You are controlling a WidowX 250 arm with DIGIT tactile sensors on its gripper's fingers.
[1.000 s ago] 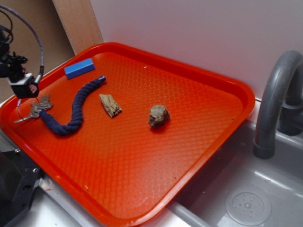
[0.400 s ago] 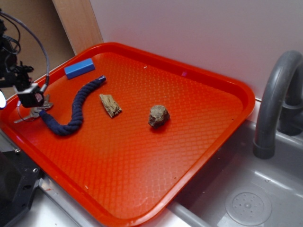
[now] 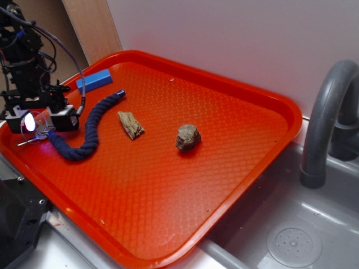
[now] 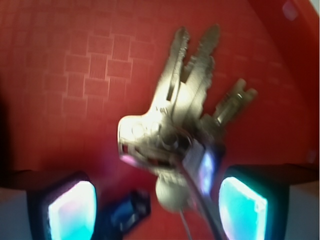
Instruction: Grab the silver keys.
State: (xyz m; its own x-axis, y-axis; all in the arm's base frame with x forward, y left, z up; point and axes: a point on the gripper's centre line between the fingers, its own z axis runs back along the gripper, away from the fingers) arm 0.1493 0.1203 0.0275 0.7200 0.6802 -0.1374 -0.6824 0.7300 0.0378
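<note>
Jaws apart over the silver keys [image 4: 182,125] — near the tray's [image 3: 247,89] left edge, rope [image 3: 90,134] beside.

A plain white wall [image 3: 235,39] rises behind the scene, evenly lit. At the top left a pale wooden board [image 3: 92,28] leans beside a brown cardboard-coloured panel [image 3: 53,33]. At the right lies a grey plastic sink basin [image 3: 291,230] with a round drain, and a curved grey faucet [image 3: 325,117] stands at its back edge.
</note>
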